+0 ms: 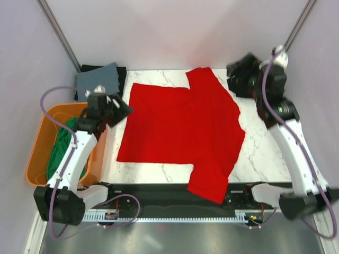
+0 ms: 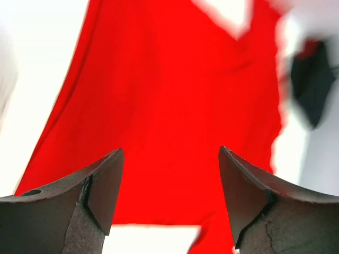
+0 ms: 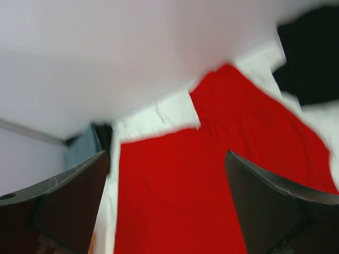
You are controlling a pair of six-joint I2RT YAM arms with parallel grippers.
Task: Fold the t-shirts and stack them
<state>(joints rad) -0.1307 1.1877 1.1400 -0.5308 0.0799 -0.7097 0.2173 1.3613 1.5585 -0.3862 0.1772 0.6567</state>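
Note:
A bright red t-shirt (image 1: 180,127) lies spread flat on the marble table (image 1: 259,153), with one sleeve hanging over the near edge. A slate grey-blue t-shirt (image 1: 98,78) lies folded on a black one (image 1: 122,74) at the back left corner. A green t-shirt (image 1: 62,148) sits in the orange tub. My left gripper (image 1: 122,109) hovers open at the red shirt's left edge. In the left wrist view the red t-shirt (image 2: 169,95) fills the space past the empty left gripper (image 2: 169,180). My right gripper (image 1: 237,76) is raised at the back right, open. The right wrist view shows the right gripper (image 3: 167,190) above the red t-shirt (image 3: 212,174).
The orange tub (image 1: 38,143) stands on the table's left side, under my left arm. Pale walls close in the back and both sides. The grey-blue shirt (image 3: 82,151) shows at the left of the right wrist view. Both wrist views are blurred.

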